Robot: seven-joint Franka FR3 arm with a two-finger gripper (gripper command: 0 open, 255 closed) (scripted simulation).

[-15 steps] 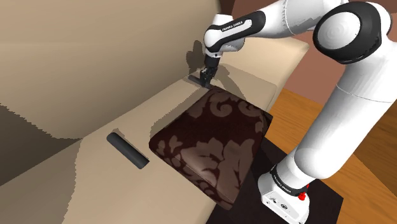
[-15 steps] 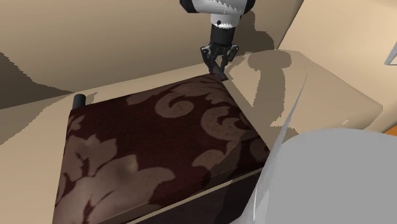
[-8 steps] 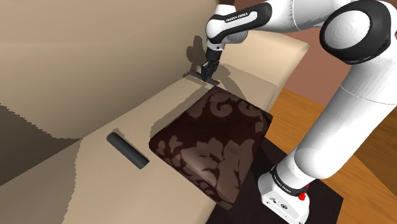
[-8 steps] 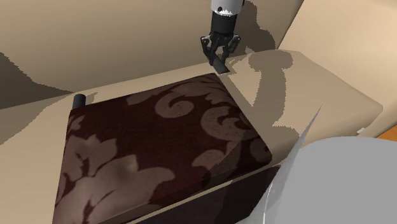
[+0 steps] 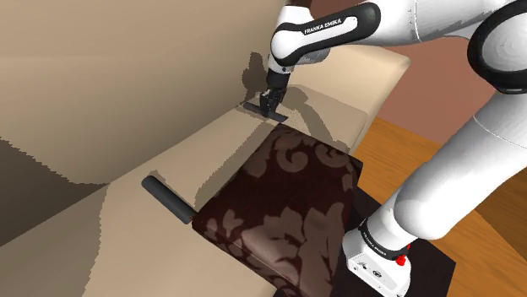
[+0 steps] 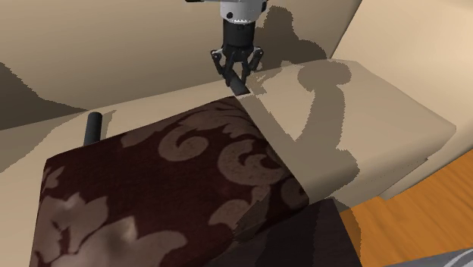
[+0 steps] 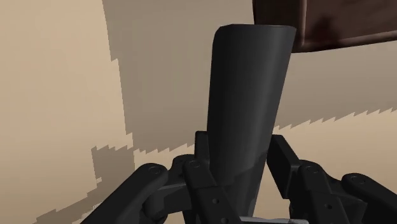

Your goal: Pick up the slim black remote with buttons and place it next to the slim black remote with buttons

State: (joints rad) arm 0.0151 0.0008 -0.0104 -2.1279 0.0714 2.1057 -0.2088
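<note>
The tool (image 5: 269,99) is clenched on the held remote (image 7: 251,95), its two fingers clasping the slim dark body near its middle. Since a second ago it has shifted toward the second exterior view's left, carrying the remote low over the beige seat of the sofa (image 5: 211,148), close to the backrest. The patterned cushion (image 5: 283,207) has slid toward the seat's near edge. The second remote (image 5: 169,199) lies on the seat at the shoulder view's left, just beside the cushion and well apart from the tool. The pick looks done and the carry begun; the run along the seat strip between cushion and backrest remains.
</note>
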